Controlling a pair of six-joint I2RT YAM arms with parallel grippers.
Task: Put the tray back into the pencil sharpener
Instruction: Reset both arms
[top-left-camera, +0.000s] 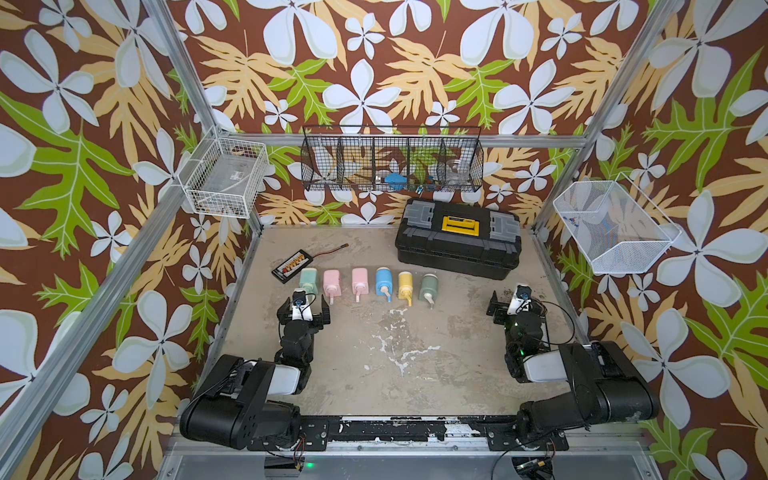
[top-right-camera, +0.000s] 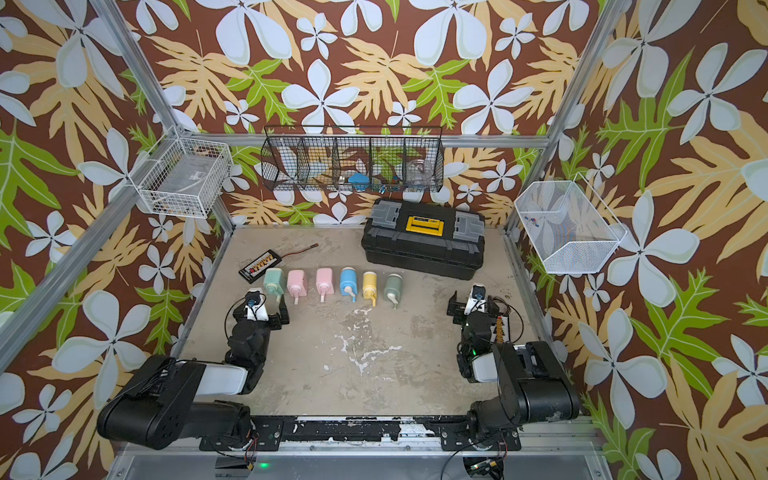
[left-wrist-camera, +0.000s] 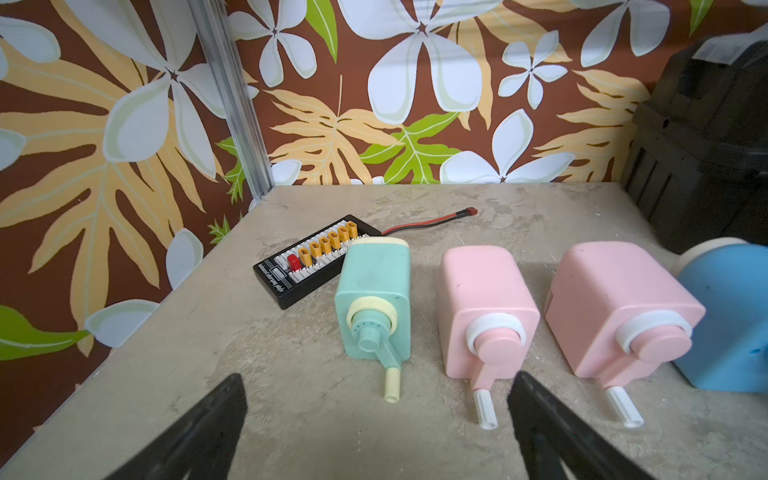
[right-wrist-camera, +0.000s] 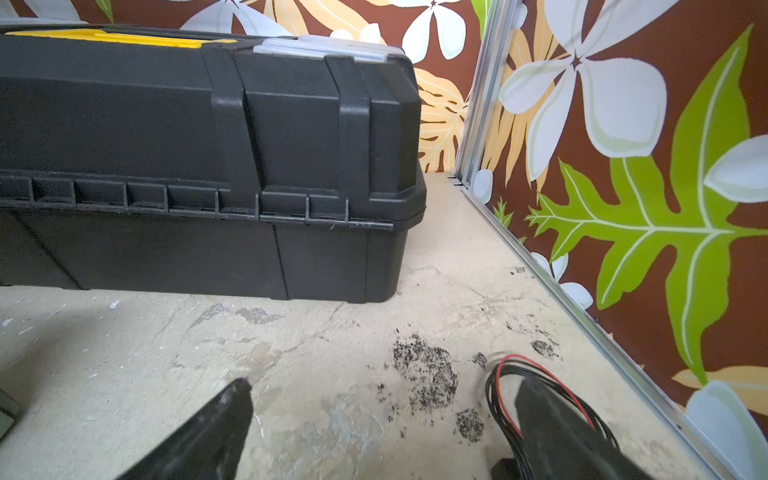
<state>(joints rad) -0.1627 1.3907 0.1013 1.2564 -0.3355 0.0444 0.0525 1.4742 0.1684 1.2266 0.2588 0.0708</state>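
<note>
Your left tool (top-left-camera: 305, 307) and right tool (top-left-camera: 515, 305) both stand apart, holding nothing, on the near side of the six pencil sharpeners (top-left-camera: 359, 280) lined up on the bench (top-left-camera: 395, 353). No loose tray shows, so it is probably seated already. Next, check that it sits flush.

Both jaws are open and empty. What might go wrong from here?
1. A wire lies beside the right jaws; moving off may snag it.
2. The mint sharpener has its crank just ahead of the left jaws; advancing may knock it.
3. No loose tray shows, so there may be nothing to insert.
</note>
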